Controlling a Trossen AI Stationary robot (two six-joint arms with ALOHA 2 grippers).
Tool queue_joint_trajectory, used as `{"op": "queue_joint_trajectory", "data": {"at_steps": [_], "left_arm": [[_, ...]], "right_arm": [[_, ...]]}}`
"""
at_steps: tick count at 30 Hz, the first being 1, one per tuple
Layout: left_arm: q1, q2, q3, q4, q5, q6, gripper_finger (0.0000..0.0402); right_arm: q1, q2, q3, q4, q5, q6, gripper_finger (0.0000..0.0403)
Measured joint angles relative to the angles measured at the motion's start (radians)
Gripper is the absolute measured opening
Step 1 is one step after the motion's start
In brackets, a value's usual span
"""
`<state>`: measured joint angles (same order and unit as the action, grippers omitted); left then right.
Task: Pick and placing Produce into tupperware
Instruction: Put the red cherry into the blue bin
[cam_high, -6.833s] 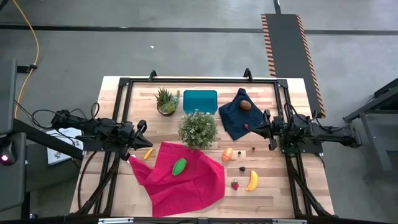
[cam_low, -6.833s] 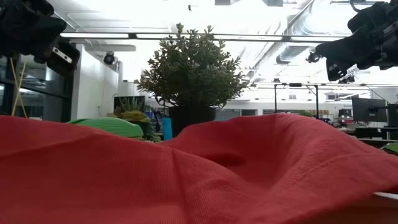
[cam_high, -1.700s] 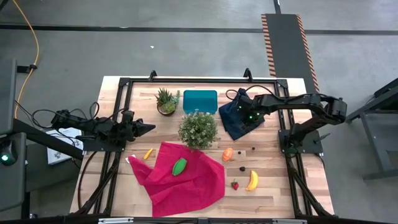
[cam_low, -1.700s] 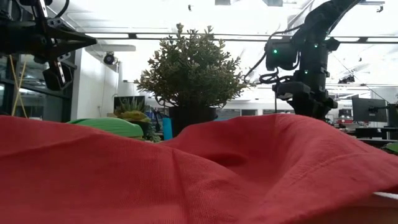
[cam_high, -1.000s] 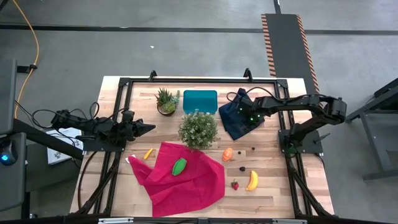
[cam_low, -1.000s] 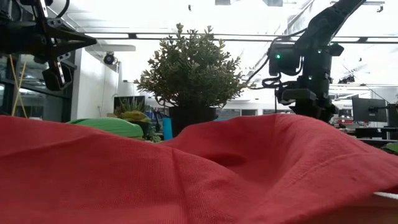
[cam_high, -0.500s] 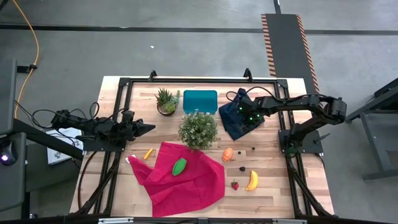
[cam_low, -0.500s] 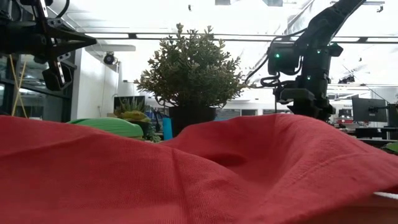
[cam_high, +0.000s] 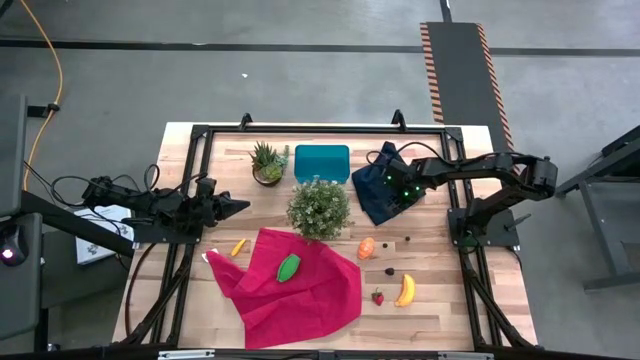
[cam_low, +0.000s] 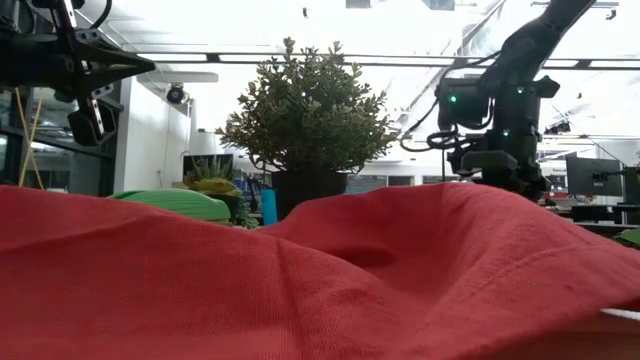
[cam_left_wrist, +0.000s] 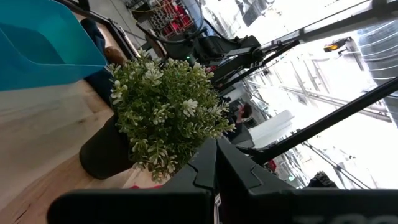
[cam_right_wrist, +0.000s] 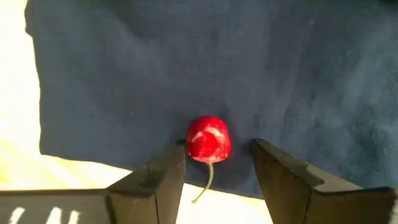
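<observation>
Right gripper (cam_right_wrist: 214, 163) partly open astride a small red stemmed cherry (cam_right_wrist: 209, 139) on navy blue cloth (cam_right_wrist: 186, 68); teal-blue rectangular plastic tub (cam_high: 322, 162) beside the cloth holds nothing visible.

I see two dark, slim jointed arms with black cables looping along their links, the right arm (cam_high: 470, 172) showing small green indicator lights near its wrist, its blocky dark fingers (cam_right_wrist: 283, 180) matte and square-edged, the left arm (cam_high: 150, 205) equally black.
</observation>
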<state>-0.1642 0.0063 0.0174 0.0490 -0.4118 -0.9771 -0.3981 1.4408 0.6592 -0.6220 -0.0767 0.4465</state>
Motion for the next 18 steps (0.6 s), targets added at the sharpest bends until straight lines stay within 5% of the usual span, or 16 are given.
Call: {"op": "queue_joint_trajectory", "data": {"at_steps": [18], "left_arm": [[0.000,0.000,0.000,0.000,0.000,0.000,0.0001]], "right_arm": [[0.000,0.000,-0.002,0.043,0.001,-0.002,0.0119]]}}
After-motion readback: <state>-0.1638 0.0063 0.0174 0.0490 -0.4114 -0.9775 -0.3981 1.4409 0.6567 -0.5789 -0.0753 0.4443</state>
